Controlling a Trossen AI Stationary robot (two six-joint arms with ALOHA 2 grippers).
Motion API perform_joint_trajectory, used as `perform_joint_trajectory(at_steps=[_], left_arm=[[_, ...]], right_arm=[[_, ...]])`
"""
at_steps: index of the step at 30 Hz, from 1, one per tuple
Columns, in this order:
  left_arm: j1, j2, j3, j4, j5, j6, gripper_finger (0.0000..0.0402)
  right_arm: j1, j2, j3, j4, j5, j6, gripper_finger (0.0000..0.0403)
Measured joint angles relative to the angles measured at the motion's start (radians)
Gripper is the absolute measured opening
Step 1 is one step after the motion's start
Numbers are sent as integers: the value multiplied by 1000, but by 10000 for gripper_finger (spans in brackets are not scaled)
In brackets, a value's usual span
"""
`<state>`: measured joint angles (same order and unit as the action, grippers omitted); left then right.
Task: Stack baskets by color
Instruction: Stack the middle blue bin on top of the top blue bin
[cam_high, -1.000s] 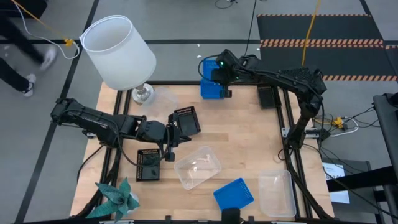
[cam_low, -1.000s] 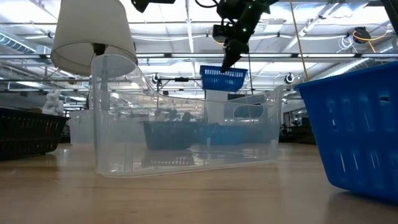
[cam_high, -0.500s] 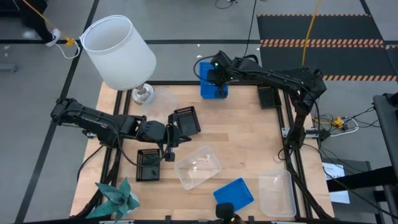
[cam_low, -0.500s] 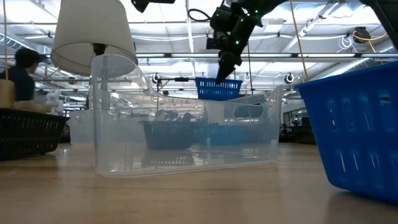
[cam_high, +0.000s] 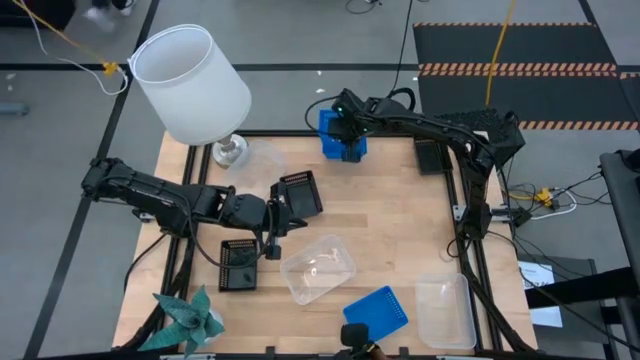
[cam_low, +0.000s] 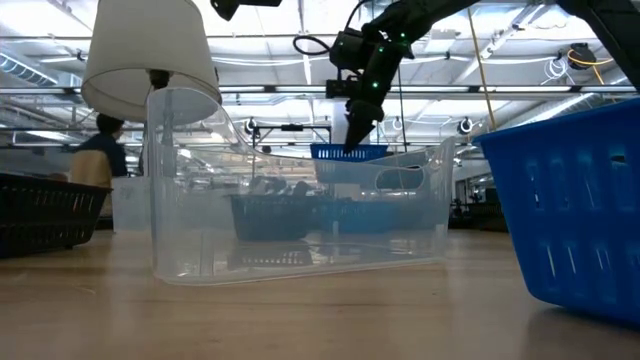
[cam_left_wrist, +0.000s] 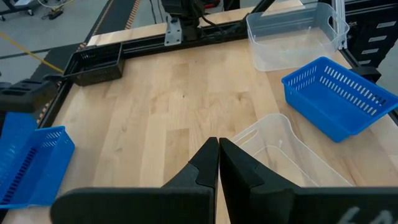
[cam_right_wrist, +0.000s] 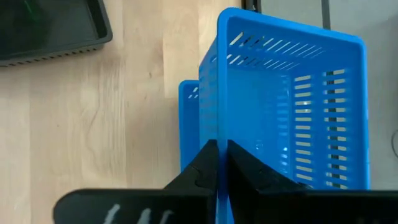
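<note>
My right gripper is at the table's far edge, shut on a blue basket. The basket hangs over a second blue basket that lies on the table. My left gripper is shut with nothing between its fingers and hovers mid-table. A black basket lies on its far side and a clear basket on its near side. Another black basket lies near the front left. A third blue basket and a clear one lie at the front right. My right gripper has the blue basket by the rim of one side wall, one finger inside the basket and one outside. The fingers slant down from above and from the table's right. In the low view the basket hangs clear of the table, its opening up.
A white lampshade on its stand fills the far left corner, with a clear basket beside it. A further black basket lies at the far right. A teal paper plant stands at the front left corner. A person passes behind the table.
My right gripper has sunk and gone a little toward the table's left with the blue basket, which now hangs lower over the other blue basket. The gripper stays shut on it. My left arm has kept still.
</note>
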<state>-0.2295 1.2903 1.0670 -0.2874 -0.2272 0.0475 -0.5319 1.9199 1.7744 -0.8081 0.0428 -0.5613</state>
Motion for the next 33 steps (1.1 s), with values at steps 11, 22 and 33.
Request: perform_joint_trajectory(at_steps=[11,22,33], left_arm=[[0,0,0,0,0,0,17],[0,0,0,0,0,0,17],[0,0,0,0,0,0,17]], right_arm=[[-12,10,-66,63,4,15,10],[-17,9,-179,159,5,-26,11],[-17,9,-229,230,5,-29,14]])
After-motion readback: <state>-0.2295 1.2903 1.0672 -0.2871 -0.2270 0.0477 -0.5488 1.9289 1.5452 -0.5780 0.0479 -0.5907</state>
